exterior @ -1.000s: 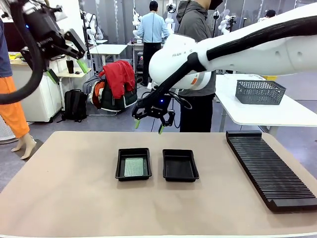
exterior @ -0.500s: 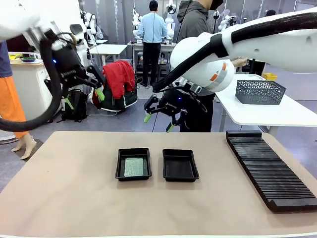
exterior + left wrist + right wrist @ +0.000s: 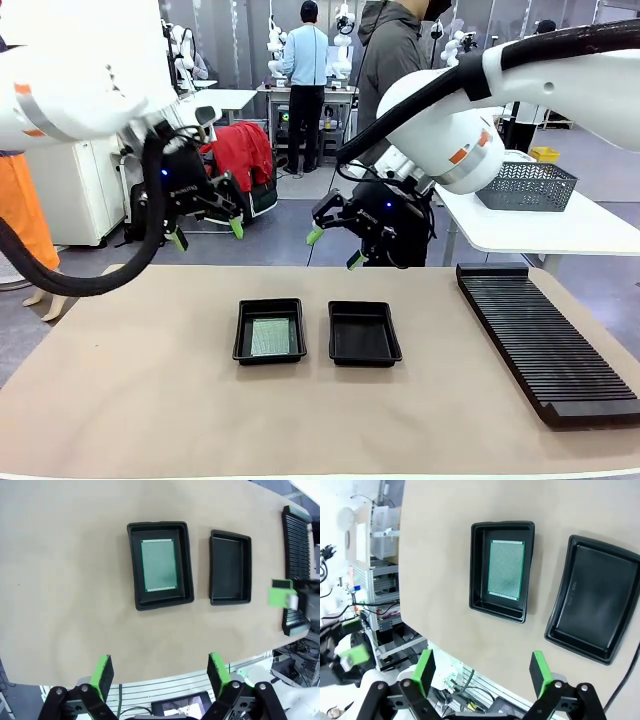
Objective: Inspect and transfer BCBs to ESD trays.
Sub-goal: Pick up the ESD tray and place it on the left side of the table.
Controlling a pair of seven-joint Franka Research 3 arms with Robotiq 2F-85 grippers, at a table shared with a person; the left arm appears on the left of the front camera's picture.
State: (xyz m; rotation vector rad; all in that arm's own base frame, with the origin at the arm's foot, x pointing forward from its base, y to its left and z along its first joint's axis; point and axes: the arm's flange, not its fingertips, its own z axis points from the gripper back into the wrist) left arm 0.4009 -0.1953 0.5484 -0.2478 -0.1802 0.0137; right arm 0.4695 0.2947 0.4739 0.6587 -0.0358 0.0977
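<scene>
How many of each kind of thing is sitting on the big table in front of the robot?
Black trays: 2
Green circuit board: 1
Long black ribbed rack: 1
Total: 4

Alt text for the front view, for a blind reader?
On a tan table, the left ESD tray holds a green BCB; the right ESD tray beside it is empty. The left claw and right claw hang open, raised above the table.
</scene>
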